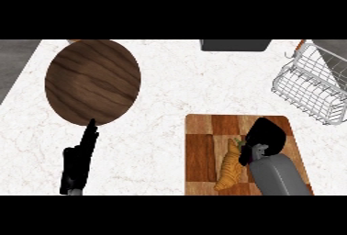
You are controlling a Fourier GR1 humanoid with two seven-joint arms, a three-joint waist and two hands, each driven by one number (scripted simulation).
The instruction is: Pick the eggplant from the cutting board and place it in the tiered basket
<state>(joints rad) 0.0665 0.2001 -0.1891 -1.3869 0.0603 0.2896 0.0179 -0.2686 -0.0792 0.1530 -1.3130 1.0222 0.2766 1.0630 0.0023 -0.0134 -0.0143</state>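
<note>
A croissant lies lengthwise on the checkered wooden cutting board point(200, 151) at the lower right. My right hand point(265, 134) hovers over the board just right of the croissant's far end, fingers pointing away from me, with the eggplant in them. Its thumb side is close to that end, and I cannot tell whether they touch. The wire tiered basket point(313, 85) stands at the far right, beyond the board. My left hand point(80, 158) rests open at the lower left, fingers up.
A round dark wooden plate point(93, 81) sits at the upper left, just beyond my left hand's fingertips. A dark grey object point(234, 44) is at the counter's far edge. White marble counter point(163, 101) lies between the plate, the board and the basket.
</note>
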